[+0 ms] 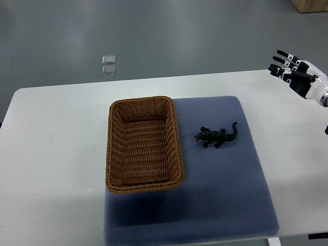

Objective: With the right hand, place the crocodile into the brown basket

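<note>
A small dark green toy crocodile [216, 136] lies on the blue mat [225, 189], its head pointing left toward the basket and its tail curling up to the right. The brown wicker basket [114, 148] stands just left of it, rectangular and with nothing inside. My right hand [294, 72] hovers over the table's far right corner, well up and right of the crocodile, its black-and-white fingers spread and holding nothing. The left arm does not show.
The white table [56, 154] carries the mat and basket. On the grey floor beyond the far edge lie two small clear square items [108, 65]. A wooden box corner [312, 5] shows at top right.
</note>
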You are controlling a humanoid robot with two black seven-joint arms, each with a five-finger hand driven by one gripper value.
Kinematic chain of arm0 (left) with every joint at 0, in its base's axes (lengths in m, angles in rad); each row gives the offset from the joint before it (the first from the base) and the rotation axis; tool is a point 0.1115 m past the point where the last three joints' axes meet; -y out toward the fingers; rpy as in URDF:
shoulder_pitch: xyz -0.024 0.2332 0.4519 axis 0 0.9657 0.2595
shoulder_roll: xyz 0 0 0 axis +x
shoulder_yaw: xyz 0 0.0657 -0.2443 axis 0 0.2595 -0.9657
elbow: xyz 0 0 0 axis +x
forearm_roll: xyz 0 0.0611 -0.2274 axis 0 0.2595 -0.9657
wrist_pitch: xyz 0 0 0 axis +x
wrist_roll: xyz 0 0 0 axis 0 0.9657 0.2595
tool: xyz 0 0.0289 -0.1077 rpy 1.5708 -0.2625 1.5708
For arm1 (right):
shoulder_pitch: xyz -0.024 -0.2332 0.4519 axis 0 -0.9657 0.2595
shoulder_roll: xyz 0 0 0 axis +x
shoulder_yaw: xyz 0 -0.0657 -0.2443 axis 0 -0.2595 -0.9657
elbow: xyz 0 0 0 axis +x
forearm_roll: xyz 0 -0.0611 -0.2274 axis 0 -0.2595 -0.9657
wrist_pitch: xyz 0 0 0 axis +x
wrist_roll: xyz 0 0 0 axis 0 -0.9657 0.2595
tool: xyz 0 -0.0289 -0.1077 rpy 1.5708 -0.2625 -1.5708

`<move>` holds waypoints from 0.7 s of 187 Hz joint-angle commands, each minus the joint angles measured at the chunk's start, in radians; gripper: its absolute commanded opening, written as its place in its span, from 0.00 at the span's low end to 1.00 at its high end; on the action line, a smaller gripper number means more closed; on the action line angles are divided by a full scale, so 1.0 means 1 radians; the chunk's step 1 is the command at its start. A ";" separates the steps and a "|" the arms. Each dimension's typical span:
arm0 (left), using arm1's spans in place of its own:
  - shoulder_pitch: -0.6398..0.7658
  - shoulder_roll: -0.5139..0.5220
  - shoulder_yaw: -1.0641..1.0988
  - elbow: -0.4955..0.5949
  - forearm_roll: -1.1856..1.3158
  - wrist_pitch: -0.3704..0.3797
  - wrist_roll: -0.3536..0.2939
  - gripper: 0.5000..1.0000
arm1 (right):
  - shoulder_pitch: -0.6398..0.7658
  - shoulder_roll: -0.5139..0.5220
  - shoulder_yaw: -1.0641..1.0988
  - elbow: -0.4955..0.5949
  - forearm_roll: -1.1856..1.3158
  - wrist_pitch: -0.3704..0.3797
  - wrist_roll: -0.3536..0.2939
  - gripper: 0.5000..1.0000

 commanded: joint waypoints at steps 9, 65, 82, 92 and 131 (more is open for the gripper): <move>0.000 0.000 0.000 0.000 0.000 0.000 0.000 1.00 | 0.000 0.002 0.000 0.001 0.000 0.008 0.026 0.86; 0.000 0.000 0.000 0.000 0.000 0.000 0.000 1.00 | 0.000 0.000 0.000 0.001 0.001 0.051 0.029 0.86; 0.000 0.000 0.000 -0.002 0.000 0.000 0.000 1.00 | 0.002 -0.002 0.000 0.001 0.000 0.065 0.030 0.86; 0.000 0.000 0.000 -0.002 0.000 0.000 0.000 1.00 | 0.003 -0.009 0.000 0.002 -0.011 0.077 0.030 0.86; 0.000 0.000 0.000 -0.002 0.000 0.000 0.000 1.00 | 0.008 -0.029 0.000 0.043 -0.181 0.131 0.067 0.86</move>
